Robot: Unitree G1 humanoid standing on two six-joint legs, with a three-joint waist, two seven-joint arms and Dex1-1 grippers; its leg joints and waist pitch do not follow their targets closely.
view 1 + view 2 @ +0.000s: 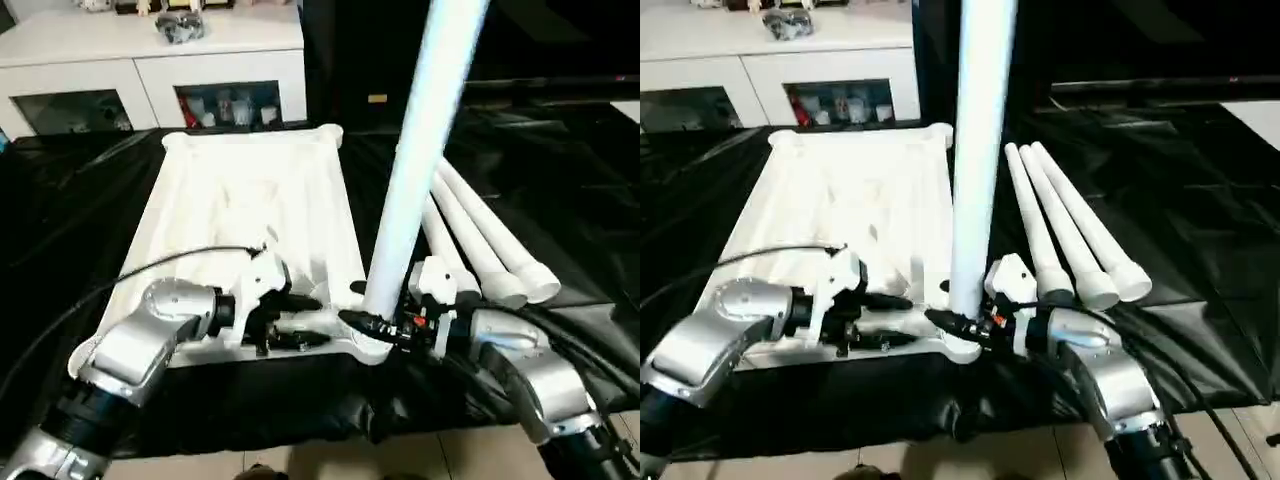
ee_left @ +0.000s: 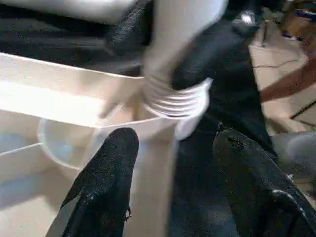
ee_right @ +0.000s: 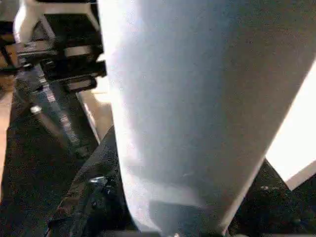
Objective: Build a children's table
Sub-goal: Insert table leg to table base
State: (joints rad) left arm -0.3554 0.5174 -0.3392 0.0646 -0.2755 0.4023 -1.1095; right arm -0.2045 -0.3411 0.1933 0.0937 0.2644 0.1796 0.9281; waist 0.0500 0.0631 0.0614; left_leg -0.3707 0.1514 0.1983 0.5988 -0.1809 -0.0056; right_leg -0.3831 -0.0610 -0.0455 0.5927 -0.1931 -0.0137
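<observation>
Leg (image 1: 420, 150) upright in tabletop's (image 1: 250, 200) near-right socket | our right gripper (image 1: 372, 322) pinches its base | left gripper (image 2: 173, 182) spread beside | risk: we tilt it, threads jam

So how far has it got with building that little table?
Early days. The tabletop lies underside up on the black sheet. One leg stands upright at the near corner socket, its threaded end at the rim, with the right gripper clamped around it; the left gripper waits open beside it. Three more legs lie unused.
</observation>
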